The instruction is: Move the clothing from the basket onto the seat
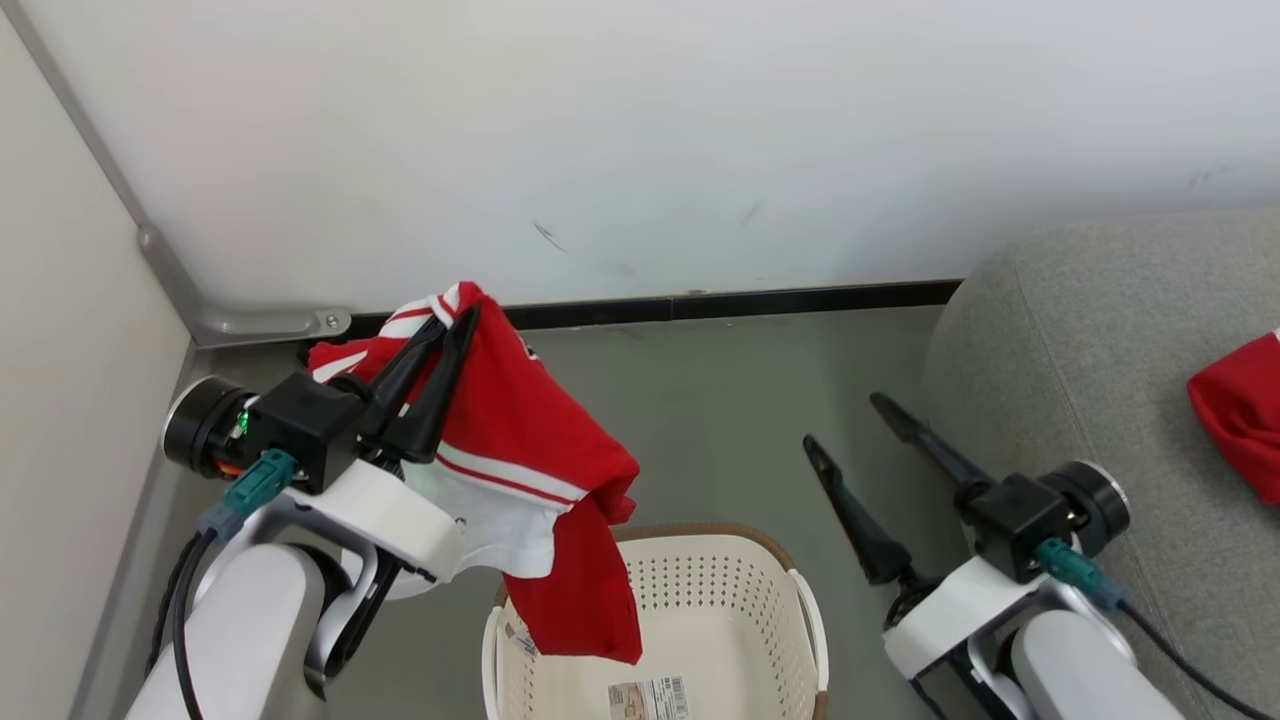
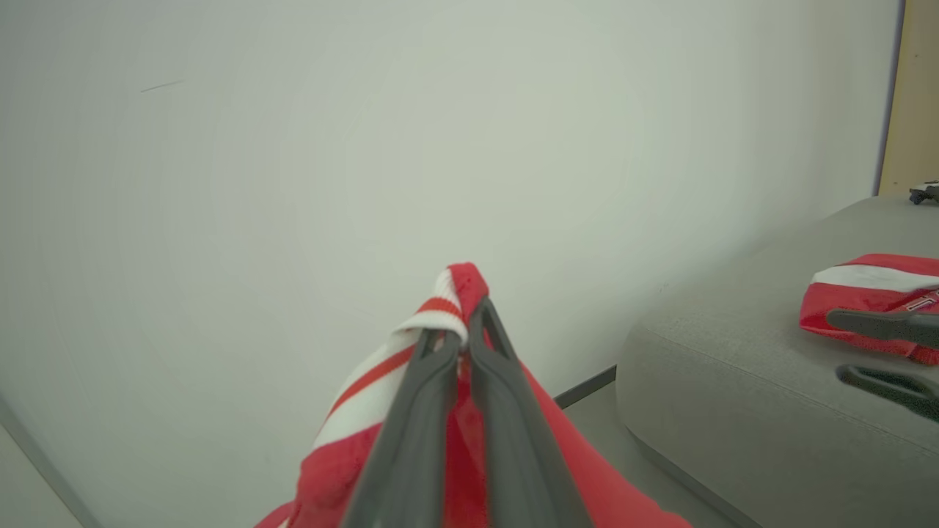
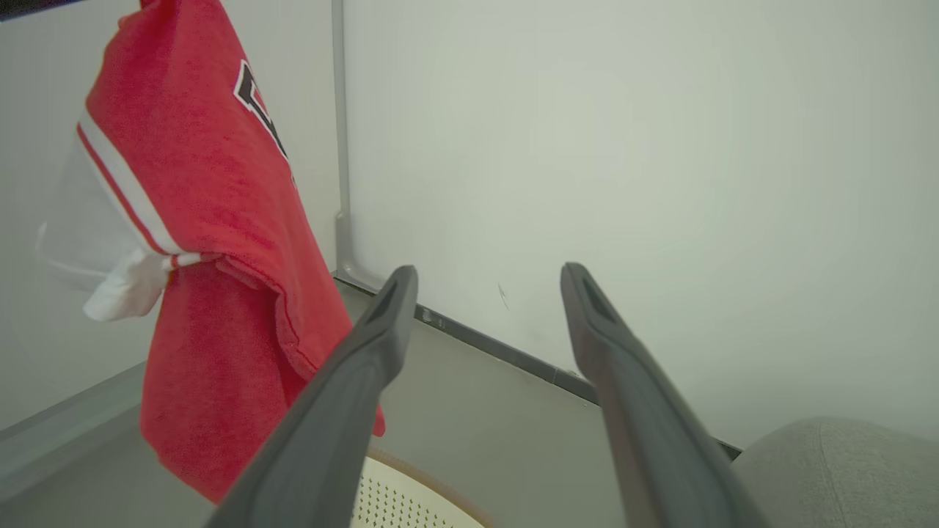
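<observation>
Your left hand (image 1: pixel 455 320) is clamped on a red garment (image 1: pixel 520 430), its two dark fingers pressed together over a white-striped edge that pokes out just past the tips. The hand holds the cloth up above the basket (image 1: pixel 745 575) and to its left. The fabric hangs down from the fingertips, and a long red fold hangs down across the basket's left rim in the head view; you cannot tell from these views whether the hem touches the plastic. Black-and-white lettering shows on the side of the garment that faces away from the basket's left. The basket stands on the grey floor (image 1: pixel 720 400), cream with a brown rim and perforated walls, and a barcode label (image 1: pixel 650 697) shows at its near side. Your right hand (image 1: pixel 843 420) hovers to the right of the basket and above its rim with its fingers spread wide apart and nothing between them. Farther right of the basket is the seat (image 1: pixel 1080 330), light grey and rounded, and a second red garment (image 1: pixel 1240 410) with a white stripe lies on its top, well apart from the basket. Beyond the basket, a white wall (image 1: pixel 700 130) meets the floor at a dark skirting (image 1: pixel 750 300).
</observation>
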Controlling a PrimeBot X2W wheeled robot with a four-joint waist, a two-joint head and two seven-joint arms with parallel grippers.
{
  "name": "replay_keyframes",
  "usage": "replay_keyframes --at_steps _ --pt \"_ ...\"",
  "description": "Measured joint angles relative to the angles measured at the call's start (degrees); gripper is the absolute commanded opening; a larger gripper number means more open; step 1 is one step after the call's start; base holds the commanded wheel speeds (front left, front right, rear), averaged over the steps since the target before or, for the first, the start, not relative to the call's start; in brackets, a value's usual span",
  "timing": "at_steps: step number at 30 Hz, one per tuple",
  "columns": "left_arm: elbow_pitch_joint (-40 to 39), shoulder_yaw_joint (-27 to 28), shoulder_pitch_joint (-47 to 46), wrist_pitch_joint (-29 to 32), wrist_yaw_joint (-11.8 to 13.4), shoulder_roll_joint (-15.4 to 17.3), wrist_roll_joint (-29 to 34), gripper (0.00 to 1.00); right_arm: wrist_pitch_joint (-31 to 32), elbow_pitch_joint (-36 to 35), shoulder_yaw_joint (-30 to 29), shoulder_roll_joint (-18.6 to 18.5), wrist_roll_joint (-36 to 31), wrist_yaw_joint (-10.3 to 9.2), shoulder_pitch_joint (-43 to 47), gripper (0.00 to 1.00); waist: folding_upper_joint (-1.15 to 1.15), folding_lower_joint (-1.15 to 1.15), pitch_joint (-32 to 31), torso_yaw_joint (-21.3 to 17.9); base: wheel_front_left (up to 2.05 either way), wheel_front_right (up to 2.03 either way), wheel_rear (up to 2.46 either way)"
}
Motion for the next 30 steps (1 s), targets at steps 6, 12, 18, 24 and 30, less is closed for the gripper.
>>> replay_keyframes --at_steps 6,12,18,24,30 --pt "-1.48 -0.9 -2.6 1.14 -0.81 -0.4 -0.93 0.0 1.44 0.43 4.88 -1.55 0.34 0.0 0.22 1.0 0.0 0.0 -1.39 0.43 0.0 0.0 0.0" --pt "-2.9 -1.81 -3.85 2.45 -1.75 -0.56 -1.43 0.0 2.52 0.64 11.16 -3.23 0.65 0.0 0.19 1.0 0.0 0.0 -2.17 -0.01 0.0 0.0 0.0" --pt "-3.49 -2.29 -4.83 3.01 -2.24 -0.59 -1.97 0.0 2.6 1.45 14.59 -4.41 0.88 0.01 -1.17 1.0 0.0 0.0 -2.41 -0.68 0.0 0.0 0.0" --pt "-4.16 -3.3 -5.26 4.0 -2.31 -0.88 -2.47 0.0 2.81 2.87 17.94 -4.55 1.43 0.0 -4.33 1.0 0.0 0.0 -2.61 -1.17 0.0 0.0 0.0" --pt "-4.95 -5.01 -6.47 4.64 -2.79 -1.97 -2.91 0.0 2.71 5.67 20.6 -4.45 2.43 0.01 -6.72 1.0 0.0 0.0 -2.81 -0.79 0.0 0.0 0.0"
